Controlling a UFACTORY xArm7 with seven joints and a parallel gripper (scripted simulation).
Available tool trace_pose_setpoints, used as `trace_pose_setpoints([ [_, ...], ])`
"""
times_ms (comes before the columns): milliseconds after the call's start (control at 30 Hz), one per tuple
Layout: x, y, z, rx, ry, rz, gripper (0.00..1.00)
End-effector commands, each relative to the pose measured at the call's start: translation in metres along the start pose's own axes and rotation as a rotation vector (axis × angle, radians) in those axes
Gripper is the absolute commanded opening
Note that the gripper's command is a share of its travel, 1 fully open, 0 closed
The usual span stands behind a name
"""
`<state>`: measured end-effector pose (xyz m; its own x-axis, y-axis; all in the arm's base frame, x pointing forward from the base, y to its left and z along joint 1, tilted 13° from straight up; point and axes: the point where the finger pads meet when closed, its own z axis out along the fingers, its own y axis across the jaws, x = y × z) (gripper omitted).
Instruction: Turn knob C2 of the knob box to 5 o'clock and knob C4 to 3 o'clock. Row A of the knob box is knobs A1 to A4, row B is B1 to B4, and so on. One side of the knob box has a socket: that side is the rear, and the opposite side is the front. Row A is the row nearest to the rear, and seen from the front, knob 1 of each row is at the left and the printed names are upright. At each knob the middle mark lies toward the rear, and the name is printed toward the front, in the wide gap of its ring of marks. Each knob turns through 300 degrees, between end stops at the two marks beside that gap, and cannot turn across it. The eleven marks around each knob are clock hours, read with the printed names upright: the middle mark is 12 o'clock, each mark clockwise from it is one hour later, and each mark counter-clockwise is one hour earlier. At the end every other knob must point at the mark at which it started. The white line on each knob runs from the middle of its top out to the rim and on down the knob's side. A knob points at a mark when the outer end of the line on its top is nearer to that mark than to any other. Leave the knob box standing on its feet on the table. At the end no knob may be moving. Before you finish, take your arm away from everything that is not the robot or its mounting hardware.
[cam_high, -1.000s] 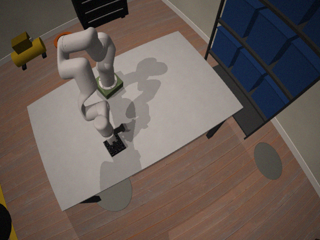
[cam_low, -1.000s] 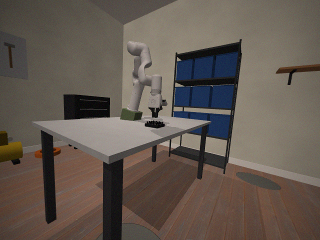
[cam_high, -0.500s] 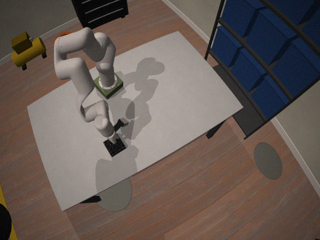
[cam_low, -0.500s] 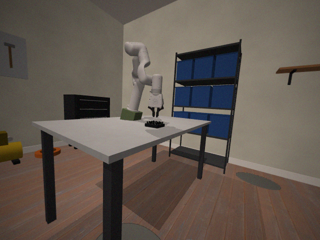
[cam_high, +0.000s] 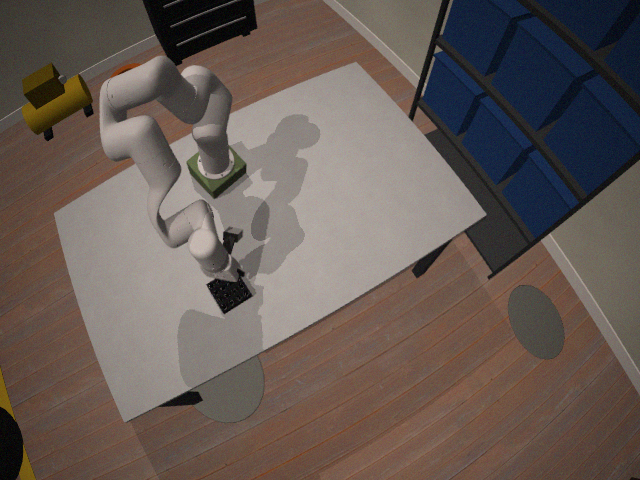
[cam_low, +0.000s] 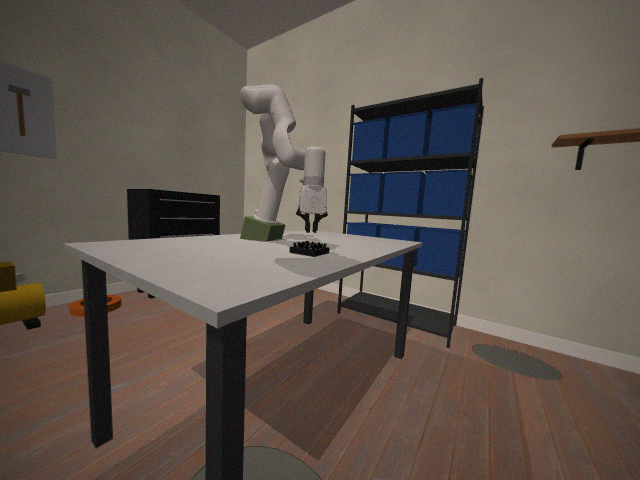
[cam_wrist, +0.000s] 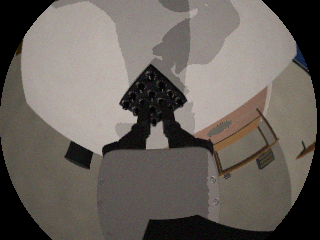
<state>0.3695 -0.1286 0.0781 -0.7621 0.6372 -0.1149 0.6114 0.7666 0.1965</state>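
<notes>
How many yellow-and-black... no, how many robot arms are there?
1. The arm stands on a green block on the table.

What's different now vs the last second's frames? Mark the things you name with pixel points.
The hand (cam_high: 240, 273) (cam_low: 311, 230) (cam_wrist: 155, 107) turned about its upright axis, counter-clockwise in the top view. The arm's elbow (cam_high: 114, 96) (cam_low: 257, 98) swung left in the top and exterior views. Nothing was visibly gripped or released; fingers stand apart. The knob box (cam_high: 228, 296) (cam_low: 309, 250) (cam_wrist: 152, 94) stayed put; knob angles unreadable.
</notes>
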Motion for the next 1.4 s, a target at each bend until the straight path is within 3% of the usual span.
trace_pose_setpoints([
  [0,-0.0011,0.0001,-0.0026,-0.005,0.003,-0.156,0.19],
  [633,-0.0069,-0.0058,-0.0098,0.018,-0.022,-0.768,0.19],
  [1367,-0.007,-0.006,-0.0099,0.019,-0.022,-0.779,0.19],
])
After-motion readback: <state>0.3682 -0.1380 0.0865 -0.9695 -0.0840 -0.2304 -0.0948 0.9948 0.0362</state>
